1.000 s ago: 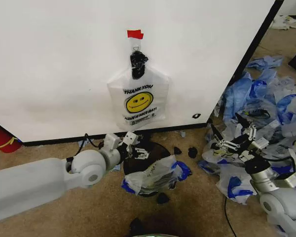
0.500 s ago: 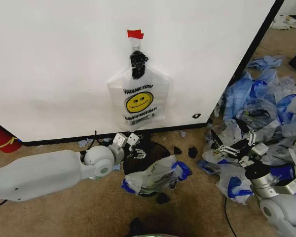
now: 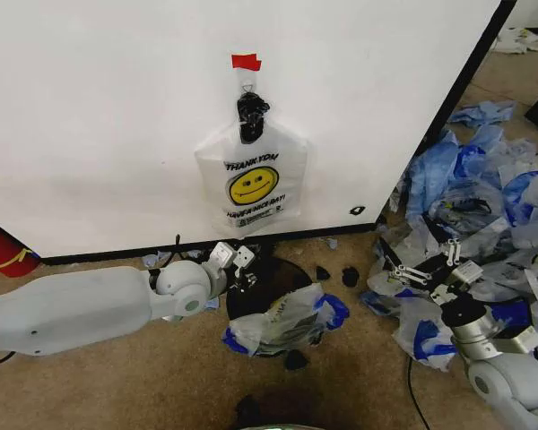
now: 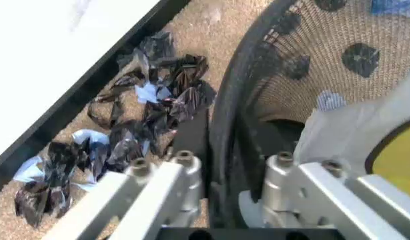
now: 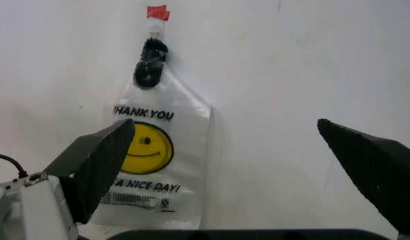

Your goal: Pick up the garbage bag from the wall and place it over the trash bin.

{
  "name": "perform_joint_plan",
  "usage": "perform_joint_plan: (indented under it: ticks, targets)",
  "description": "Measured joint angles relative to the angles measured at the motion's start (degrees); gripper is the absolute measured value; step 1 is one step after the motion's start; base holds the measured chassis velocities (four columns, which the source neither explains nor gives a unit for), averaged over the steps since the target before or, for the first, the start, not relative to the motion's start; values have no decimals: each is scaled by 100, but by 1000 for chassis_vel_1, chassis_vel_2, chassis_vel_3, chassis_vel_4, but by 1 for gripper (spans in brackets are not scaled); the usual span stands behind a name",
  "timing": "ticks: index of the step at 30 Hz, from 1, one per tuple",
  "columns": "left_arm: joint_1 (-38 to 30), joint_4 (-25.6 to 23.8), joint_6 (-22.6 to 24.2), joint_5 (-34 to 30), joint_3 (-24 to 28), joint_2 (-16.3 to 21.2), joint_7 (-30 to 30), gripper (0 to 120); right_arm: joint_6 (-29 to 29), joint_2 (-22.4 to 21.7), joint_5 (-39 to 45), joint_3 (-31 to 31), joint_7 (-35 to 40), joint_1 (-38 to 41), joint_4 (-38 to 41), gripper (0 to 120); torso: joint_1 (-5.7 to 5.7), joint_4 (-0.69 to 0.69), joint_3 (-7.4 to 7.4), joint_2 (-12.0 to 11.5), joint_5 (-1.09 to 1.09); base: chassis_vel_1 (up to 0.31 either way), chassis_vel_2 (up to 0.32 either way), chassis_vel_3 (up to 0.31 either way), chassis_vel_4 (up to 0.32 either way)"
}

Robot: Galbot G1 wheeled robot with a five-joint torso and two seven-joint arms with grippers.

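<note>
Left gripper (image 3: 242,276) reaches low across the carpet from the left, its long white arm nearly level, and its fingers (image 4: 178,185) straddle the far-left rim of the small round black mesh trash bin (image 3: 271,270), one outside the wall and one inside, clenched on that rim; the thin see-through whitish garbage bag with a yellow smiley face and blue patches (image 3: 282,321) lies crumpled over the bin's near side; right gripper (image 3: 419,262) hovers spread wide at the right, above a heap of clear-and-blue plastic bags (image 3: 484,188); one whiter smiley "THANK YOU" bag (image 3: 252,184) hangs on the white wall behind the bin; several small black scraps (image 3: 350,276) dot the carpet nearby.
</note>
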Motion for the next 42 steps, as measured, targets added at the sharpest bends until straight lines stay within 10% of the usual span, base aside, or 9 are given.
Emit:
perform_joint_plan:
  ticks: [7, 24, 32, 42]
  targets:
    - [267, -244, -1, -245, -250, 53, -652, 3, 10, 40, -30, -57, 0, 11, -41, 100, 0, -2, 0, 0, 1, 0, 0, 0, 0]
    - [4484, -2139, -804, -2725, -4890, 319, -3977, 3, -7, 41, -36, -439, 71, 359, -156, 100, -1, 2, -1, 0, 1, 0, 0, 0, 0]
    - [6128, -2235, -1036, -2301, -6374, 165, -3813, 3, -28, 17, -53, -725, 102, 607, -311, 100, 0, 0, -1, 0, 0, 0, 0, 0, 0]
    - [7126, -2403, -1136, -1975, -6944, 21, -3604, 3, -60, -11, -64, -959, 110, 793, -468, 100, 0, 0, 0, 0, 0, 0, 0, 0, 0]
